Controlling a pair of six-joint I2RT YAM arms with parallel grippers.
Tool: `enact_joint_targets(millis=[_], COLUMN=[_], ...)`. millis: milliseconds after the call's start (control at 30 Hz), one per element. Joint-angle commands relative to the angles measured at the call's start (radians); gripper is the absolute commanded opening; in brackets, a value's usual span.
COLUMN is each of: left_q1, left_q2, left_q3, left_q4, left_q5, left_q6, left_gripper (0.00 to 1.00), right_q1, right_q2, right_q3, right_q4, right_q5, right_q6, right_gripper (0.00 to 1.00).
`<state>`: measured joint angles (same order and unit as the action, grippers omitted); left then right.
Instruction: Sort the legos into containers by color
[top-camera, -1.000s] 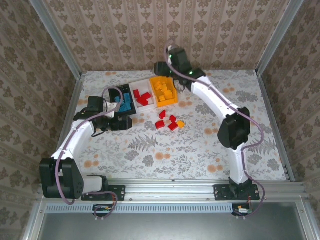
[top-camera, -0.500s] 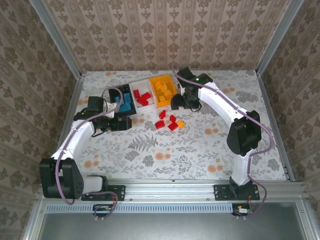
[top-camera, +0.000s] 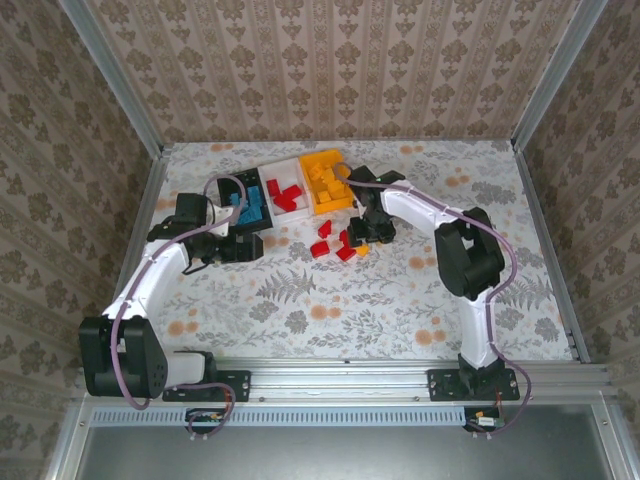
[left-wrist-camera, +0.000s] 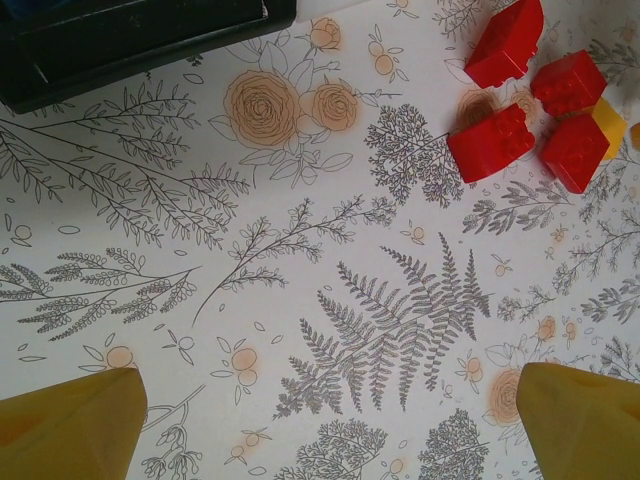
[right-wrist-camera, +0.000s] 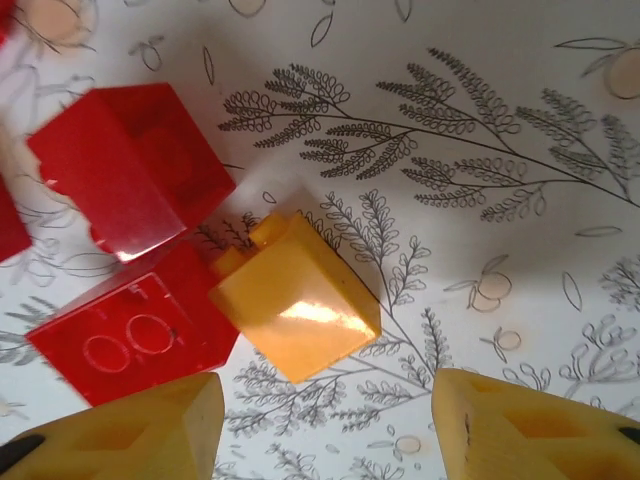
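From high behind, the top camera looks down on the loose legos (top-camera: 320, 249). Both wrist cameras share them, the right much closer.

No writing, number or brand mark can be read anywhere. The nearest thing to a sign is a pair of moulded rings on the face of one red lego (right-wrist-camera: 130, 340); they are plain circles, not characters.

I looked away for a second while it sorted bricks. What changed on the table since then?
The right gripper swung from by the orange bin down to the loose pile; it now hovers open over the yellow brick, not gripping it. The left gripper and the red bricks stayed put.
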<state>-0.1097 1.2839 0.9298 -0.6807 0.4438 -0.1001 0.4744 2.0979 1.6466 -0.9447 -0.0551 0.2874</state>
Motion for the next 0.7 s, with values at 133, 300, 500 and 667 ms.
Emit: enact_joint_targets(millis=[133, 300, 500, 667], left_q1=[0.011, 0.011, 0.012, 0.011], left_q2=[0.018, 0.02, 0.019, 0.02], left_q3=[0.003, 0.004, 0.003, 0.002], left_q4=[-0.022, -0.021, -0.022, -0.022], left_q5=[-0.005, -0.002, -0.002, -0.001], left_q6=[0.024, 0.025, 0.025, 0.023], left_gripper=[0.97, 0.97, 0.97, 0.97], right_q1=[0.007, 0.014, 0.018, 0.018], right_q2=[0.055, 0.081, 0.109, 0.121], right_q3=[0.05, 0.059, 0.065, 0.064], right_q4=[-0.039, -0.026, -0.004, 0.021], right_q5=[0.07, 0.077, 0.051, 0.015], right_q6=[-0.152, -0.181, -0.182, -0.163], right_gripper=[0.57, 0.57, 0.58, 0.58])
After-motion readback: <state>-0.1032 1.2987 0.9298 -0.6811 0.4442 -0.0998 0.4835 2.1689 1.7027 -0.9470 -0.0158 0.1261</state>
